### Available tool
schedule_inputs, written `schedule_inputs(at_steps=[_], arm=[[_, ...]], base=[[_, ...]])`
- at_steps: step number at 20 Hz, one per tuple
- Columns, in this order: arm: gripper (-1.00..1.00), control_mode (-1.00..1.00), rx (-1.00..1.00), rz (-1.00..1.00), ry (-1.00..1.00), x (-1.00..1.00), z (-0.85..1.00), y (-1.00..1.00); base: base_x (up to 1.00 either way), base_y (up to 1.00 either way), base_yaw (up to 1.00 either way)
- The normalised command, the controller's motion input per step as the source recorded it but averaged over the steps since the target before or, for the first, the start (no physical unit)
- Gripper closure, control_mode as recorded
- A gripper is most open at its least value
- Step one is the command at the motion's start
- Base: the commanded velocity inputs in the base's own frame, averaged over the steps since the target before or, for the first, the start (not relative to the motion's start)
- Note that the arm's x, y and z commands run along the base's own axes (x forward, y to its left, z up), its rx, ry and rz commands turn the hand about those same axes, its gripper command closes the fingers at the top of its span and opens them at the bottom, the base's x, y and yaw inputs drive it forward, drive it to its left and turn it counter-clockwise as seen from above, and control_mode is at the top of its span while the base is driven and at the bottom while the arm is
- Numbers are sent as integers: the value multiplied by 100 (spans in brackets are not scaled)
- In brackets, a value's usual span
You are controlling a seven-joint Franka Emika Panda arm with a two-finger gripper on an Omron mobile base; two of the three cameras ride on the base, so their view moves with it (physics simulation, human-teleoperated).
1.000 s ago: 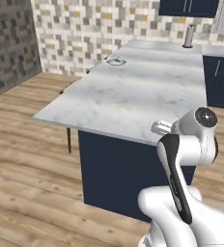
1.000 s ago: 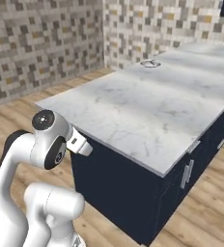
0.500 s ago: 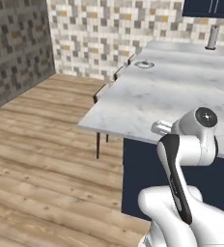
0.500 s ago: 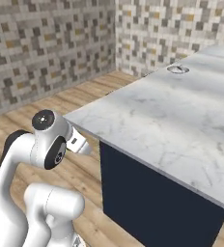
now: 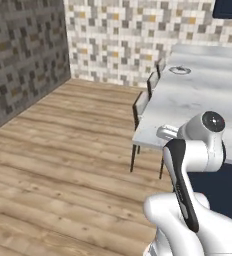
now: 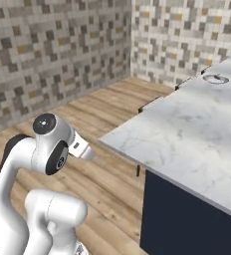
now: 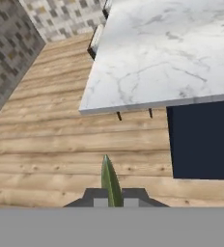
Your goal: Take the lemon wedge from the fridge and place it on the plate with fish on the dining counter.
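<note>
Gripper (image 7: 113, 201) at bottom centre, pinching lemon wedge (image 7: 109, 179); dining counter (image 7: 172, 58) across upper right; plate (image 5: 180, 70) far on it.

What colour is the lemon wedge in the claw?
Olive green, lemon wedge, clearest in the hand view.

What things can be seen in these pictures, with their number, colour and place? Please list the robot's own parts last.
lemon wedge: one, olive-green pointed sliver, sticking up between the gripper's finger tips.
dining counter: one, white-grey marbled slab on a navy base, ahead of the robot.
plate: one, pale, round, on the far part of the counter; what lies on it is too small to tell.
stools: at least three, pale seats with dark legs, along the counter's left side.
floor: wooden planks.
walls: mosaic tiles, grey and beige.
arm: one, white with dark joints.
gripper: one, dark tips, shut on the lemon wedge.
</note>
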Motion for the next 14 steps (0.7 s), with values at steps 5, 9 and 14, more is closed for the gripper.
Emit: schedule_inputs(at_steps=[5,9,14], arm=[[100,100,0,0,0,0,0,0],[100,100,0,0,0,0,0,0],[100,100,0,0,0,0,0,0]], base=[[100,100,-14],[100,100,-37],[100,100,-38]])
